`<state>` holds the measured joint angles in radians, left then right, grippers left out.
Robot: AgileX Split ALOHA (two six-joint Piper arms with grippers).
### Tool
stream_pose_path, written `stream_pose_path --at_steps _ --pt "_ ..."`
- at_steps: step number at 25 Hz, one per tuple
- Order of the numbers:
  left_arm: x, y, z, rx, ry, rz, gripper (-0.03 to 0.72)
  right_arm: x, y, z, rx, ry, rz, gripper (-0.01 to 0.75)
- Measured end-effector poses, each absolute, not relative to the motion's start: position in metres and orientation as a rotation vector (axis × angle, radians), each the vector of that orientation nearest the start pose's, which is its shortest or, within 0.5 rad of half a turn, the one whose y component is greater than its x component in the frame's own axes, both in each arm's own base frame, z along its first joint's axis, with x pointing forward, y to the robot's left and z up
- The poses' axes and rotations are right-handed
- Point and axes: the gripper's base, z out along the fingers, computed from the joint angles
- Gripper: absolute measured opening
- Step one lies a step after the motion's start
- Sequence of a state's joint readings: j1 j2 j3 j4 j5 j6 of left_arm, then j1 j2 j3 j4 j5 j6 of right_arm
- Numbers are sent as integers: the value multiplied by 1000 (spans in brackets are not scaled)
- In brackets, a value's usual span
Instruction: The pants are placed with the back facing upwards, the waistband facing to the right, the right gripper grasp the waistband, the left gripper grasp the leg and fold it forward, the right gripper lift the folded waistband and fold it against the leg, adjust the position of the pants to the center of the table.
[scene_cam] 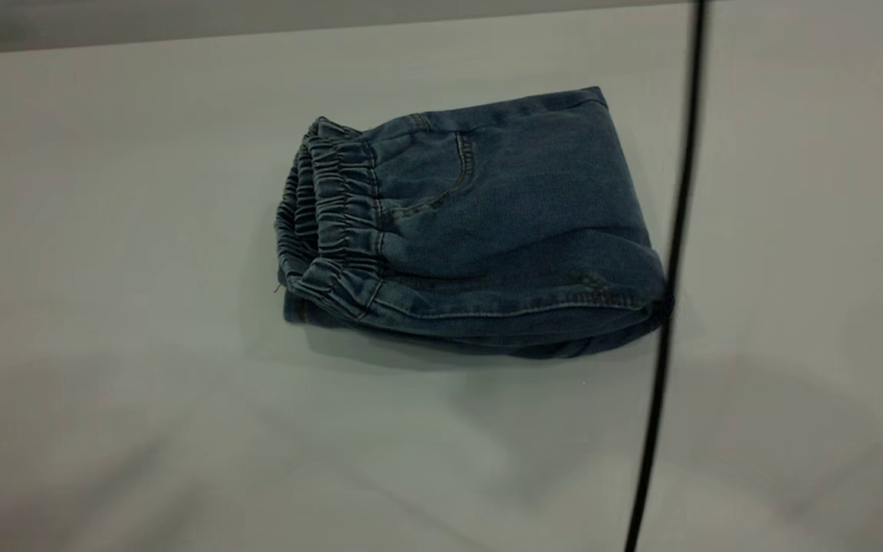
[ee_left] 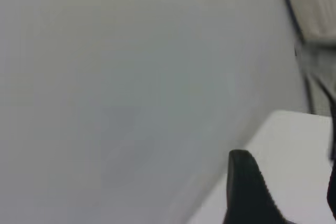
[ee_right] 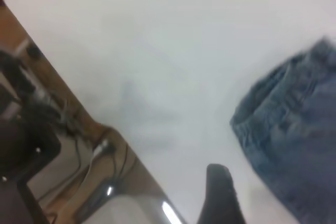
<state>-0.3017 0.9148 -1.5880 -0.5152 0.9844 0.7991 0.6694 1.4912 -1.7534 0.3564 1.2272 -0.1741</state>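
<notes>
You have a wide white worktop [scene_cam: 104, 230] in front of you, and the pants [scene_cam: 480, 230] lie on it as a compact folded bundle, a little toward the right arm's side of centre in the exterior view. The waistband [scene_cam: 330, 222] is the gathered edge facing the left arm's side, stacked in layers, with one stitched patch pocket [scene_cam: 422, 172] showing on top; the printed leg is hidden inside the fold. Both folds look done, so by my reading the step left is nudging the bundle to the centre. In the right wrist view the pants sit just beside and ahead of the right gripper [ee_right: 220, 195], not touching it; only one dark finger shows, so you cannot tell whether the fingers are open or closed, though nothing is seen held. The left gripper [ee_left: 249, 190] shows two fingers, over bare worktop near its edge, well apart from the denim. To do this well, press on the thick folded edge nearest the right fingers and slide the whole stack flat; pushing on the loose waistband layers would likely fan them open. A thin black cable [scene_cam: 675, 230] crosses that folded edge in the exterior view, so keep clear of it.
</notes>
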Motion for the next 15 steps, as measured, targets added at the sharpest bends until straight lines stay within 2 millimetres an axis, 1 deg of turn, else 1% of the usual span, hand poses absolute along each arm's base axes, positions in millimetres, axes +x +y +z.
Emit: stream_pose_path --at_steps 4,5,7,10,13,15 --pt "63 -60 538 935 1554 -307 348 172 173 494 -1021 2072 674 416" --pt "59 -59 534 931 1598 -318 348 159 162 504 -1009 2027 669 416" --pt "53 -55 525 893 1688 -350 348 133 141 519 -988 1950 668 416" --pt "48 -52 510 817 1775 -398 348 98 113 528 -957 1880 677 416" --pt "41 -50 489 774 1839 -445 348 66 88 523 -921 1849 694 416" --pt "33 -47 475 751 1867 -457 348 49 73 514 -900 1845 696 416"
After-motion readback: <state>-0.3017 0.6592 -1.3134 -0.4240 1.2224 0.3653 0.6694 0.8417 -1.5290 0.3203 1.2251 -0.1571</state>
